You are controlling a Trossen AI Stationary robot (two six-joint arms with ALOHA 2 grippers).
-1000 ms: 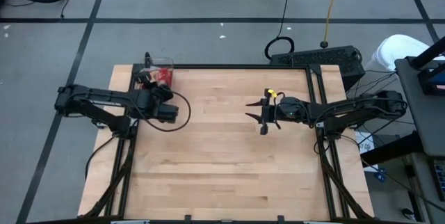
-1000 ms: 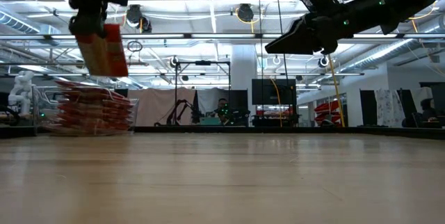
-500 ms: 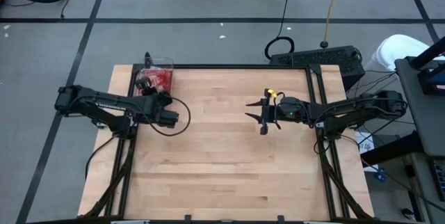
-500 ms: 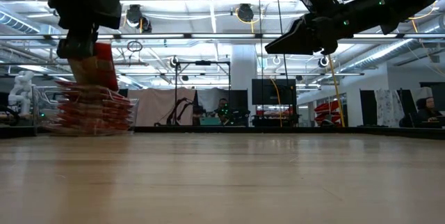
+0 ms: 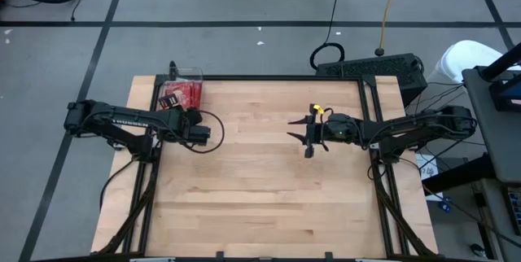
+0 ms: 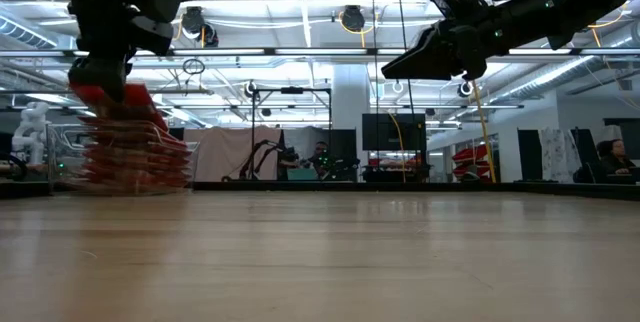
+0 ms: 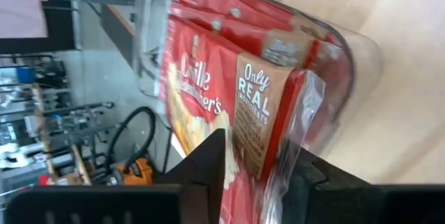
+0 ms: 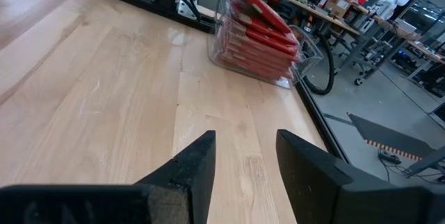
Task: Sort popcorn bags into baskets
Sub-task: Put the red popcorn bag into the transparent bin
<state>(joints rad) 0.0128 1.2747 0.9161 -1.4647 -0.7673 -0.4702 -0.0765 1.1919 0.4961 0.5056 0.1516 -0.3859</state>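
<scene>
While your left gripper [image 5: 172, 106] hangs at the table's [image 5: 260, 197] ten o'clock corner, just beside the bin [image 5: 194, 73], a red bag [image 7: 240, 123] lies between its fingers [image 7: 208, 165]. In the left wrist view this bag shows a brown panel reading "Only REAL" and rests against the stack already in the bin; whether the fingers clamp it or have let go cannot be told. In the low view the bag [image 6: 115, 102] sits tilted on top of the stack [image 6: 135, 157], directly under the left gripper [image 6: 100, 67].

The bin is clear plastic and stands at the table's far left corner, about eleven o'clock from centre. It is filled with red bags piled flat, the pile rising above its rim, as the right wrist view shows [image 8: 257, 40].

Your right gripper [image 5: 308, 138] hovers above the table, roughly at two o'clock from centre and well apart from the bin. Its fingers [image 8: 198, 165] stand parted with nothing between them, and bare wood shows in the gap. A yellow mark [image 5: 317, 110] sits on the right wrist.
</scene>
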